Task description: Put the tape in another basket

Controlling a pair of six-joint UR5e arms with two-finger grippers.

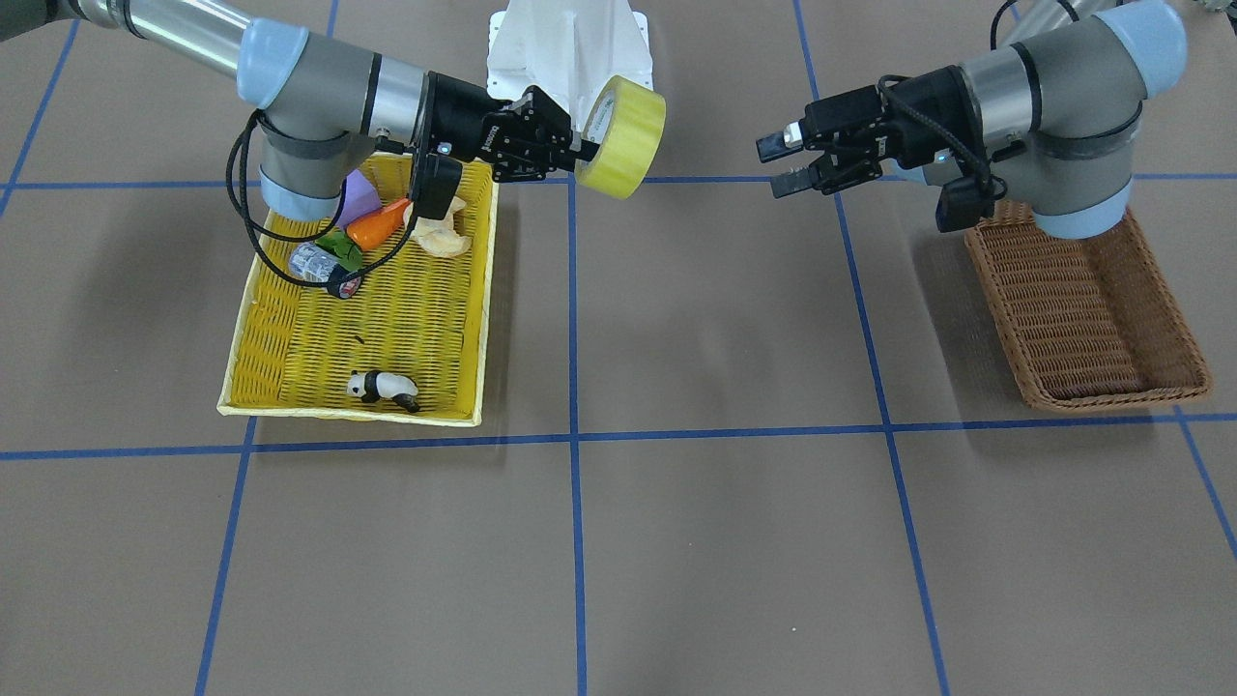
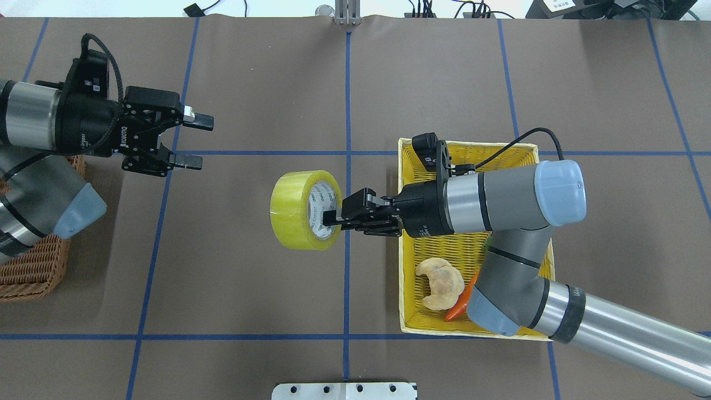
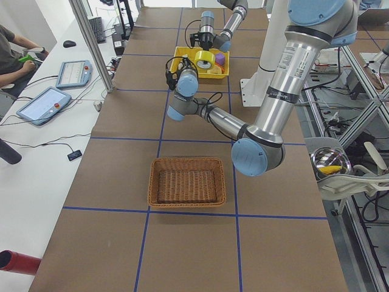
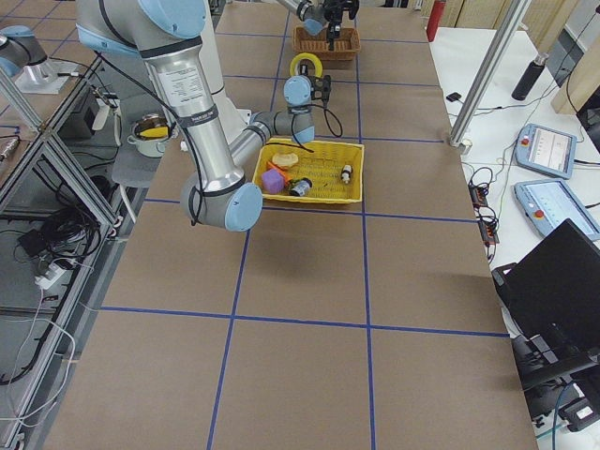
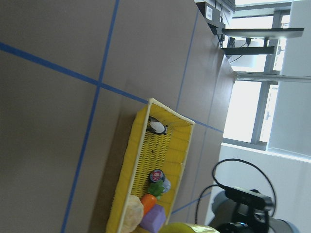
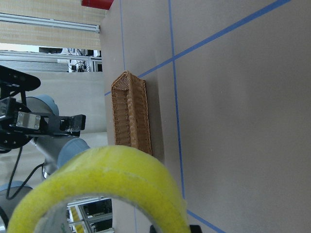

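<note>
Above the bench's middle, your right end effector [image 2: 333, 216] clamps the tape [image 2: 303, 210] by 1 wall only, while the left end effector [image 2: 195, 140] gapes empty near the basket [image 1: 1111, 394]. Let go before it closes, and the roll likely drops short.

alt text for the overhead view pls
The right claw holds a yellow tape roll by its wall over the table. The open left claw faces it, near the brown wicker basket; the yellow basket lies under the right arm.
</note>
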